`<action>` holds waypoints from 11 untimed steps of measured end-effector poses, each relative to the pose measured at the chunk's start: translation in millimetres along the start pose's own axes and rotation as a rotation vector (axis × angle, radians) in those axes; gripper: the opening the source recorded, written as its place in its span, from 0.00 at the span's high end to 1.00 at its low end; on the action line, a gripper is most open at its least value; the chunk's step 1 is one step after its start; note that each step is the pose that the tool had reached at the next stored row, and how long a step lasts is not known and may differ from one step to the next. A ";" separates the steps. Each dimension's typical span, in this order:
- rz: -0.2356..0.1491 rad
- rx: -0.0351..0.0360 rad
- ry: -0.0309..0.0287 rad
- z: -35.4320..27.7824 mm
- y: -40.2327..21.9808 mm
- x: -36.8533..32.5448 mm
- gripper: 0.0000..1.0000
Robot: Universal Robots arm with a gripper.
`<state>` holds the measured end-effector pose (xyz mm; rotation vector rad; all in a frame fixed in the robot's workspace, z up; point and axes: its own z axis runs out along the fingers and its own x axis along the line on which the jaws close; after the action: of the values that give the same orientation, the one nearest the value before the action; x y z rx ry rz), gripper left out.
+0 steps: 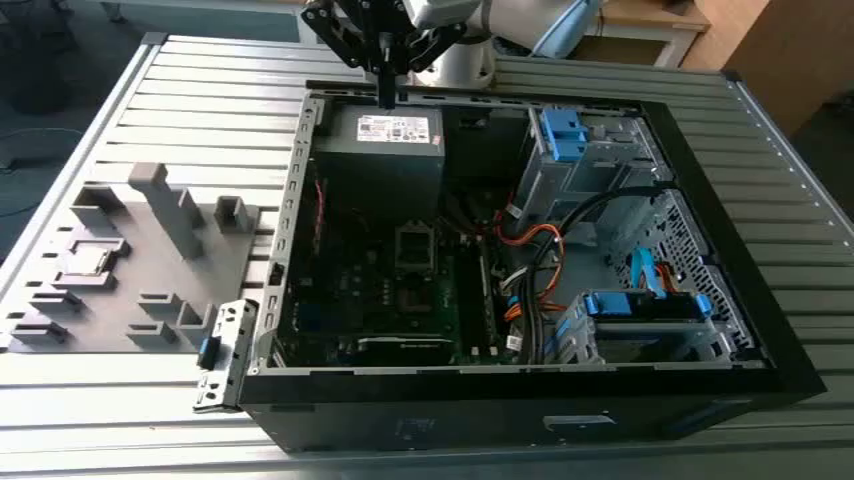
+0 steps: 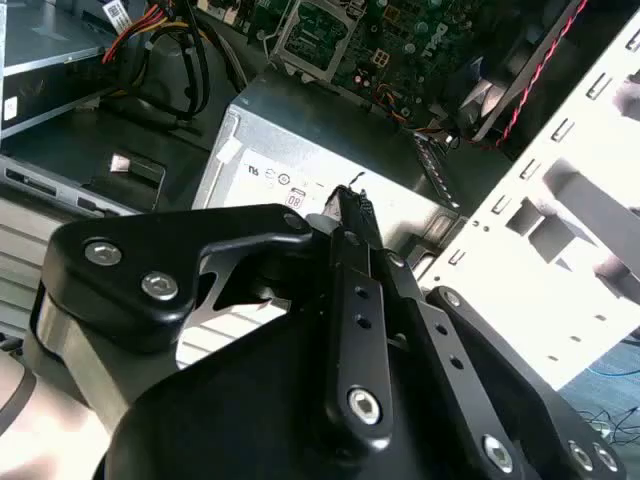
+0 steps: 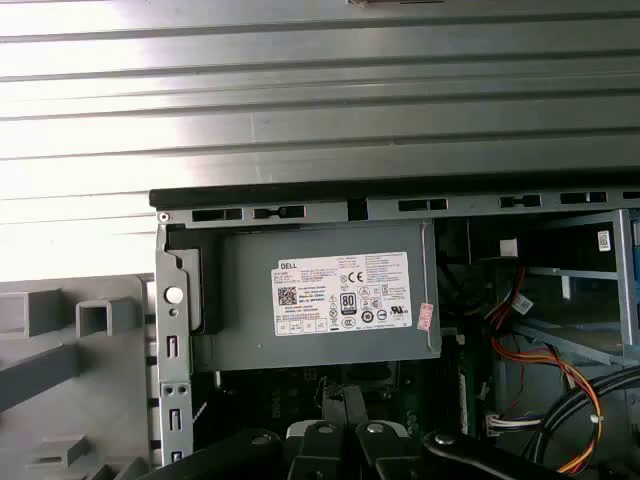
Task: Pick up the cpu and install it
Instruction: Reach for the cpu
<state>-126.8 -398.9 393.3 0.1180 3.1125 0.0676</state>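
The cpu [image 1: 87,262] is a small silvery square lying flat in a recess of the grey tray [image 1: 134,310] at the exterior view's left, outside the computer case. My gripper [image 1: 388,93] hangs far from it, over the back edge of the open case, just above the grey power-supply box [image 1: 380,150]. Its two black fingers are pressed together with nothing between them, as the second wrist view shows at the gripper [image 2: 350,200]. The empty socket frame [image 1: 416,243] sits on the motherboard in the middle of the case.
The open case [image 1: 300,200] holds orange and black cables [image 1: 534,250], blue drive brackets [image 1: 563,135] and a drive cage [image 1: 641,310]. Upright grey blocks [image 1: 167,205] rise from the tray. The ribbed metal table [image 1: 200,70] surrounds both.
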 end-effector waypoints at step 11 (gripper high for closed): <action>0.000 -0.0001 -0.0003 0.0 -0.1 1.9 0.89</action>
<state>-128.7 -398.9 393.3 0.1180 3.1122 0.0677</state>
